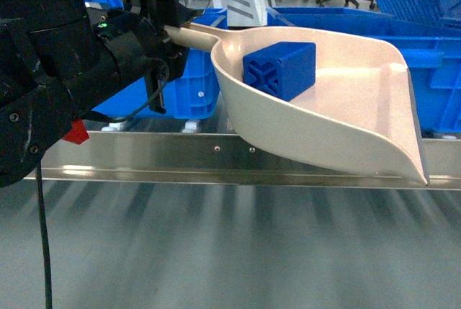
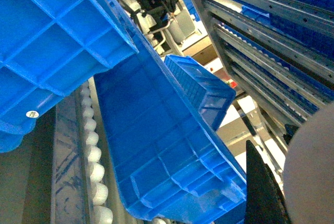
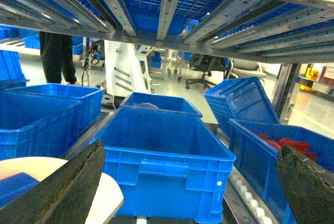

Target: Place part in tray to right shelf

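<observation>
Centrally, one beige, smooth plastic tray, scoop-shaped with a wide flat lip, hangs above the brushed-metal front rail of the right shelf, which shows two screws. One blue part, blocky with X-shaped ribbing on its near face, rests inside the tray. The left gripper is clamped on the tray's handle. The right gripper, two dark rough-surfaced fingers, stands spread wide apart before ribbed blue crates.

Black left arm, red light, dangling cable
</observation>
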Controlling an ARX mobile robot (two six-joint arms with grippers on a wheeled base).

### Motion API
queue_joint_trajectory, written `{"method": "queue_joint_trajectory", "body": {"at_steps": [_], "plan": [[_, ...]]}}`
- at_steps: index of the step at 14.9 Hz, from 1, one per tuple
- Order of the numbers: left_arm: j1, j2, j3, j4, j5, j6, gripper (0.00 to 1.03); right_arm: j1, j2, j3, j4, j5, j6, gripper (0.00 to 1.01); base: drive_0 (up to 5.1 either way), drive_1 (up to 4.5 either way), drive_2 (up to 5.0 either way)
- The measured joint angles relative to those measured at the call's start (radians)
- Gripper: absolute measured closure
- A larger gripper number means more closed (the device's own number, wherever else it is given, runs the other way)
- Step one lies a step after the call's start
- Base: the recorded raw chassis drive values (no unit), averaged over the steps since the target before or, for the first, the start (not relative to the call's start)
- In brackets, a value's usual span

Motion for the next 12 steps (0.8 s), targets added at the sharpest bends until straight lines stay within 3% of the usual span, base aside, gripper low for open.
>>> {"method": "queue_joint_trajectory", "body": {"at_steps": [1, 2, 5, 7, 10, 12], "plan": [[-0.009, -0.027, -0.003, -0.128, -0.073, 0.005, 0.91, 0.000, 0.000, 0.000, 0.000, 0.000, 0.000, 0.03, 0.0, 0.00, 0.0], [-0.020, -0.047, -0.048, -0.095, -0.108, 0.005, 0.91, 0.000, 0.000, 0.000, -0.001, 0.000, 0.000, 0.03, 0.0, 0.00, 0.0], [-0.026, -0.153, -0.148, -0.071, -0.119, 0.006, 0.91, 0.000, 0.000, 0.000, 0.000, 0.000, 0.000, 0.03, 0.0, 0.00, 0.0], [0.034, -0.237, -0.210, -0.083, -0.129, 0.035, 0.91, 0.000, 0.000, 0.000, 0.000, 0.000, 0.000, 0.03, 0.0, 0.00, 0.0], [0.172, -0.359, -0.214, -0.154, -0.157, 0.145, 0.91, 0.000, 0.000, 0.000, 0.000, 0.000, 0.000, 0.03, 0.0, 0.00, 0.0], [0.259, -0.358, -0.130, -0.195, -0.170, 0.208, 0.91, 0.000, 0.000, 0.000, 0.000, 0.000, 0.000, 0.03, 0.0, 0.00, 0.0]]}}
